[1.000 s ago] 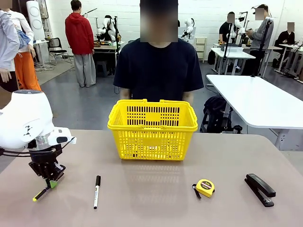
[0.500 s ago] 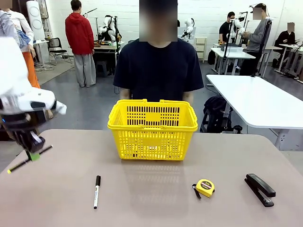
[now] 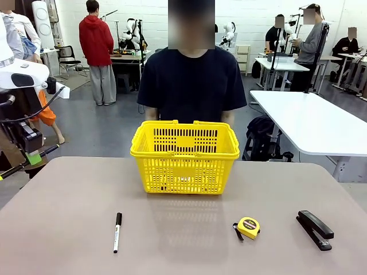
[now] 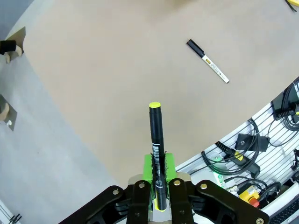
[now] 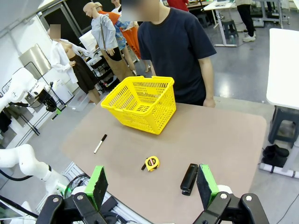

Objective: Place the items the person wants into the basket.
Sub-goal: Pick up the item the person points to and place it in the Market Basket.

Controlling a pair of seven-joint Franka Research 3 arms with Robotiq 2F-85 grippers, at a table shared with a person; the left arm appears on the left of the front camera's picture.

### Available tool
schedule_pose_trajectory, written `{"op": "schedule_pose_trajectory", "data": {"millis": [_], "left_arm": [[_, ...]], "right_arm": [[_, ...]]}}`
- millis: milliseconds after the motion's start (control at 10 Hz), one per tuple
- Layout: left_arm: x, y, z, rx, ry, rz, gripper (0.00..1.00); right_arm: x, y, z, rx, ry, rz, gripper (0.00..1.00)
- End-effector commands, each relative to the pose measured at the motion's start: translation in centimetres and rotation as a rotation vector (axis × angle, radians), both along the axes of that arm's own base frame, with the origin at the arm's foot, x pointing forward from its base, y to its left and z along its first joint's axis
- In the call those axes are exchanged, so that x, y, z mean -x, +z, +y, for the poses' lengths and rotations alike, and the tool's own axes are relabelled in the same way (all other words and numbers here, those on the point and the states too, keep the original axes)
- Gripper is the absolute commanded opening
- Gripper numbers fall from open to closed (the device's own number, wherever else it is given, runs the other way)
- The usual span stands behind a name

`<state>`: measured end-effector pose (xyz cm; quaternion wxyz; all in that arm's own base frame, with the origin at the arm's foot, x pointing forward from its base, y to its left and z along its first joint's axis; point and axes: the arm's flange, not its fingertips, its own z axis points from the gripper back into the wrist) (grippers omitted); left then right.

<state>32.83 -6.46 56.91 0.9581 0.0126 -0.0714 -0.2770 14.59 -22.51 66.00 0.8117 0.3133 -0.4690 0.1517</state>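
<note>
Front view: basket (image 3: 184,157) on tan table (image 3: 189,246), grey floor (image 3: 109,126) beyond.

in the front view the thin black pen with a yellow tip (image 3: 49,152) runs to the left edge, where its end is cut off. there the person (image 3: 192,86) has both hands hidden behind the yellow plastic lattice basket (image 3: 184,166). in the left wrist view the pen's print is too small to read.
</note>
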Motion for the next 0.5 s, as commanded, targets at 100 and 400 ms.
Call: {"op": "schedule_pose_trajectory", "data": {"millis": [100, 400], "left_arm": [[0.03, -0.15, -0.26, -0.015, -0.007, -0.003, 0.00], [0.03, -0.15, -0.26, -0.015, -0.007, -0.003, 0.00]], "right_arm": [[-0.03, -0.15, 0.17, -0.012, 0.018, -0.015, 1.00], [-0.03, -0.15, 0.17, -0.012, 0.018, -0.015, 1.00]]}}
